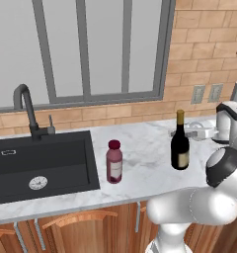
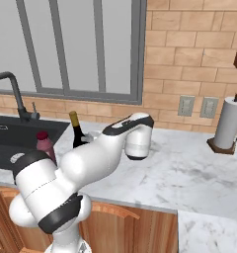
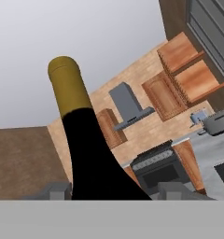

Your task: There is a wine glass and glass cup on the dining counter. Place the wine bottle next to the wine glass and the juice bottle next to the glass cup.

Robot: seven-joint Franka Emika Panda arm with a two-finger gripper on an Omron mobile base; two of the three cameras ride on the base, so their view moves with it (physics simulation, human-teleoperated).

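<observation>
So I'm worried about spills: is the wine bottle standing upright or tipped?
Upright. The wine bottle is held in the air above the counter, neck pointing straight up, with the gripper around it.

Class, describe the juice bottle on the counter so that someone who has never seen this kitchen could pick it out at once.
Find the black sink under the window. Just to its right, on the marble counter, stands the juice bottle. It is squat, dark red with a maroon cap, and shorter than the dark wine bottle further right.
</observation>
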